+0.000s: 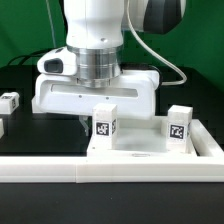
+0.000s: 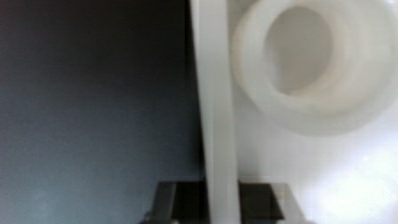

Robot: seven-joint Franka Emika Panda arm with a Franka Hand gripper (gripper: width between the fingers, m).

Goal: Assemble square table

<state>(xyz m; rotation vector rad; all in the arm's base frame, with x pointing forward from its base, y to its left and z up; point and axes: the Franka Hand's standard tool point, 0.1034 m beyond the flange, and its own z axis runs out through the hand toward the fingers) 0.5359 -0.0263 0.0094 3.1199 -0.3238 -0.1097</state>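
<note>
White slab point(image 1: 141, 95) partly behind arm point(image 1: 96, 35)

White square slab point(image 1: 143, 92) lies centre, rim up — round corner socket point(image 2: 311, 55) showing. Tagged leg block point(image 1: 9, 103) left, second leg block point(image 1: 180, 125) near right.

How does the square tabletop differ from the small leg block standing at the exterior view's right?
The square tabletop is a wide, flat slab; the leg block is a small, stubby piece. The tabletop's edge is pinched in the shut gripper, while the leg block stands on the tabletop's corner, untouched. The tabletop shows a round socket in the wrist view; the leg block shows a black-white tag. Both are white plastic.
</note>
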